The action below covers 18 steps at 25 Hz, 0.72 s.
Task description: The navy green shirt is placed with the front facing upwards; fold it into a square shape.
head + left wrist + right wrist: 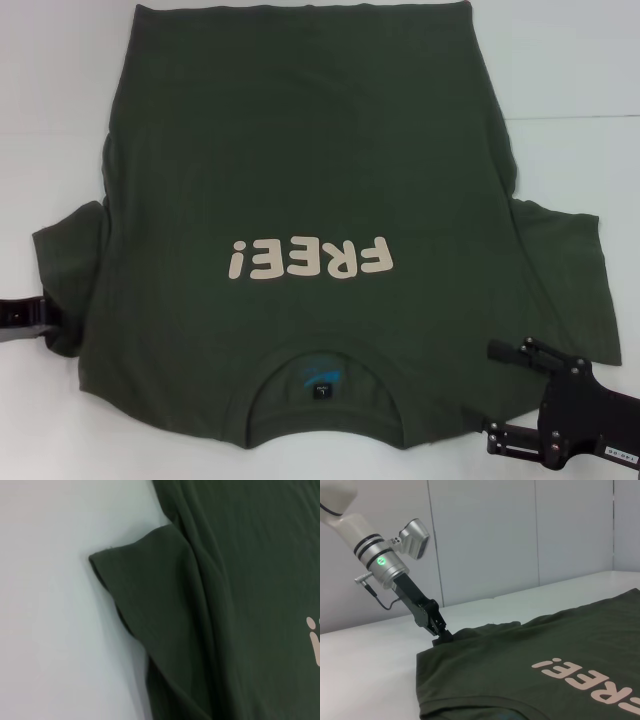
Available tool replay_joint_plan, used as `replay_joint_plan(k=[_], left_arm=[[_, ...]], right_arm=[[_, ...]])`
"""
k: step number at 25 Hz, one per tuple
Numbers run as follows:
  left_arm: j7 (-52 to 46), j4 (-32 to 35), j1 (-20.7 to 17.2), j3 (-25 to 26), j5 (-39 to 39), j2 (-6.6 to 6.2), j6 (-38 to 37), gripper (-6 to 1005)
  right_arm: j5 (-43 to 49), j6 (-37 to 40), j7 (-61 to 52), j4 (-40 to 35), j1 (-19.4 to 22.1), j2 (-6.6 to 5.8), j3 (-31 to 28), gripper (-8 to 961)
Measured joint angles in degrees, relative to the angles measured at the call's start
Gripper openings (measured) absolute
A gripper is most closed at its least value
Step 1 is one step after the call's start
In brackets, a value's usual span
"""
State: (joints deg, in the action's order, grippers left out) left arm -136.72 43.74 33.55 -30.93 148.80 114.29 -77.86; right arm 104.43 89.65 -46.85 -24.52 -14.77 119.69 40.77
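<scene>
One shirt (300,180) flat on the counter (560,60); the head and right wrist views show the left gripper (441,636) pinching its sleeve, while the right gripper (505,392) hovers with fingers spread, empty.

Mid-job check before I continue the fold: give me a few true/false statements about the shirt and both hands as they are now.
1. The navy green shirt lies print side up on the white table. True.
2. The collar is at the far edge, away from the robot. False: it is at the near edge.
3. The left hand is at the shirt's left sleeve. True.
4. The right hand holds the shirt's hem. False: it is open, near the collar-side corner by the right sleeve.
5. The shirt is already folded square. False: both sleeves are spread out.
</scene>
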Motion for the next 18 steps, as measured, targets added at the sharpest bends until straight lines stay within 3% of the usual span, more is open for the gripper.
replay_joint_plan(k=[5,18], left_arm=[[-0.04,0.03,0.10,0.05,-0.07,0.03,0.03,63],[-0.11,0.62,0.57,3.42,-0.66,-0.74,-1.96,50]], right_arm=[[-0.07,0.00,0.00,0.00,-0.01,0.00,0.00,914],[-0.12,0.00,0.00,0.00,-0.09,0.00,-0.57,913]])
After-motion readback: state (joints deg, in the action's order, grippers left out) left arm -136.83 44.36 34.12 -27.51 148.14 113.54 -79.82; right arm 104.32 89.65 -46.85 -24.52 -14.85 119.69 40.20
